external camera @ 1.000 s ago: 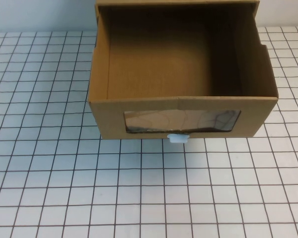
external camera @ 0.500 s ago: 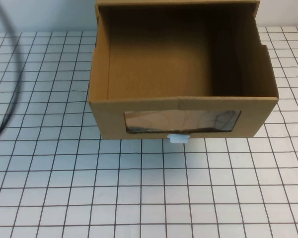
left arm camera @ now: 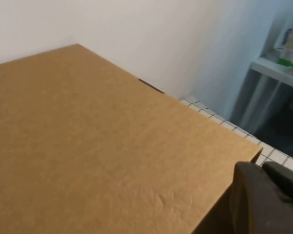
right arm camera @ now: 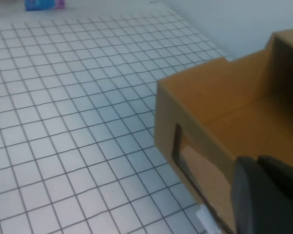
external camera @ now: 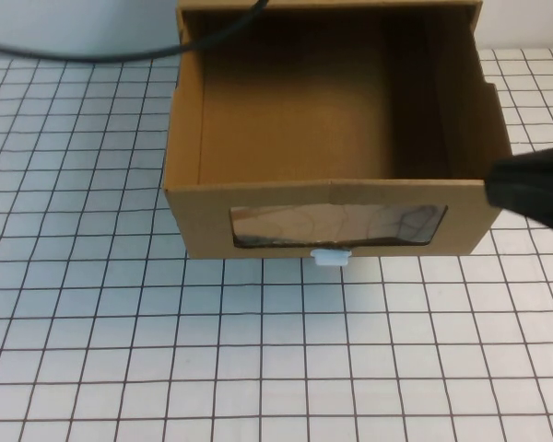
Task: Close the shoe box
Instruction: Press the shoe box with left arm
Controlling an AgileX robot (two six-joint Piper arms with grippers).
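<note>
The shoe box (external camera: 203, 216) is a brown cardboard drawer pulled out toward me, empty inside, with a clear window (external camera: 336, 224) and a small white tab (external camera: 331, 258) at the front's lower edge. My right gripper (external camera: 533, 189) is a dark blur at the drawer's front right corner, fingers together. In the right wrist view the gripper (right arm camera: 263, 195) hangs over the drawer's front wall (right arm camera: 200, 97), near the window (right arm camera: 198, 168) and tab (right arm camera: 207, 222). My left gripper (left arm camera: 263, 195) is out of the high view; its wrist view shows it shut above the box's flat cardboard top (left arm camera: 88, 146).
The box stands on a white tabletop with a black grid (external camera: 258, 359), open in front and to the left. A black cable (external camera: 120, 55) crosses the far left and the box's back edge. A white wall lies behind the box.
My right gripper has come into the high view at the drawer's front right corner. The black cable has swung from the left side up to the back. The drawer has not moved.
</note>
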